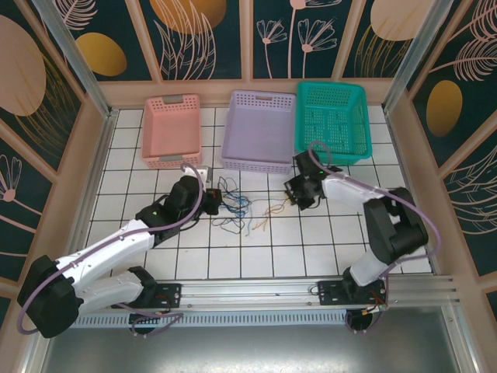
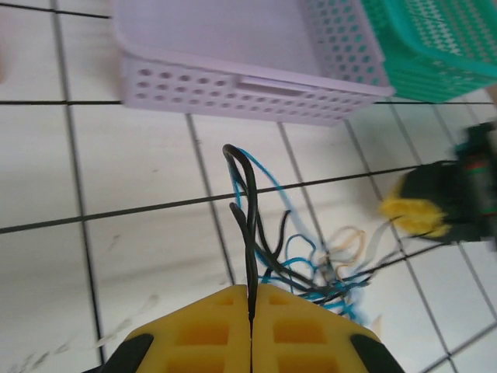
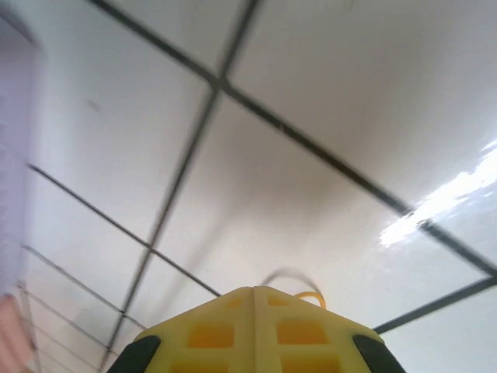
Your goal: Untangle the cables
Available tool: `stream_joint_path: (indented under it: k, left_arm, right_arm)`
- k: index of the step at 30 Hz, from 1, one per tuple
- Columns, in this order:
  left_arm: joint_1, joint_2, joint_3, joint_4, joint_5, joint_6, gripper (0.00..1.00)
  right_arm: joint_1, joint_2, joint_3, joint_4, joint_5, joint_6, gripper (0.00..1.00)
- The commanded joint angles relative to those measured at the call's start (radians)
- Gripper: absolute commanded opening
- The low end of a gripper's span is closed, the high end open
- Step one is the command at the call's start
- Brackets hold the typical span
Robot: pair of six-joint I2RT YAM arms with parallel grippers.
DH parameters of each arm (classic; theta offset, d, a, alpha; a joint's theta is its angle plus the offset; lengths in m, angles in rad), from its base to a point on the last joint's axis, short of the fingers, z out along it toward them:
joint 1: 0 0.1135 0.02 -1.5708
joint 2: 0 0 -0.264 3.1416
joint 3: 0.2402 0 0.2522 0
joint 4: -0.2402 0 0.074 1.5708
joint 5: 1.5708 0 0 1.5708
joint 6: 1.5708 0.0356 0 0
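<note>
The cables (image 1: 235,207) lie as a small knot of thin black, blue and yellowish strands on the white tiles between my two grippers. My left gripper (image 1: 213,203) is at the knot's left edge. Its yellow jaws (image 2: 251,299) are shut on a black cable (image 2: 247,194) that loops up and away, with blue strands (image 2: 311,272) tangled behind it. My right gripper (image 1: 292,200) is at the knot's right end, low over the tiles. It is shut (image 3: 254,291), and a yellow cable loop (image 3: 311,296) pokes out at its tip. Yellowish strands (image 1: 265,217) trail from it toward the knot.
Three baskets stand along the back: pink (image 1: 171,130), lilac (image 1: 258,128) and green (image 1: 332,120). The lilac basket (image 2: 233,85) is just beyond the knot. A raised wooden wall rims the table. Open tiles lie in front of the knot.
</note>
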Motion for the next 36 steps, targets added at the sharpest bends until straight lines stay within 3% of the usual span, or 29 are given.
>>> stream_joint_path:
  k: [1,7,14,18,22,29,36]
  left_arm:
    - [0.002,0.01,0.007,-0.101,-0.168,-0.054,0.0]
    - [0.008,0.157,0.079,-0.238,-0.304,-0.145,0.0]
    - [0.012,0.235,0.118,-0.202,-0.267,-0.156,0.0]
    - [0.013,0.245,0.128,-0.182,-0.252,-0.144,0.0]
    - [0.013,0.243,0.145,-0.231,-0.284,-0.164,0.0]
    - [0.012,0.213,0.137,-0.294,-0.334,-0.209,0.0]
    - [0.012,0.214,0.12,-0.278,-0.311,-0.211,0.0]
  right_arm:
    - [-0.076,-0.125,-0.014,-0.137,0.113,-0.125,0.0]
    - [-0.205,-0.283,0.02,-0.237,0.181,-0.255,0.0]
    - [-0.232,-0.287,0.066,-0.235,0.139,-0.341,0.0]
    - [-0.171,-0.239,0.049,-0.206,0.095,-0.316,0.0]
    - [-0.06,-0.208,0.038,-0.185,0.106,-0.285,0.19]
    - [0.164,-0.074,0.058,-0.157,0.076,-0.202,0.35]
    - [0.278,0.045,0.112,-0.106,-0.016,-0.264,0.49]
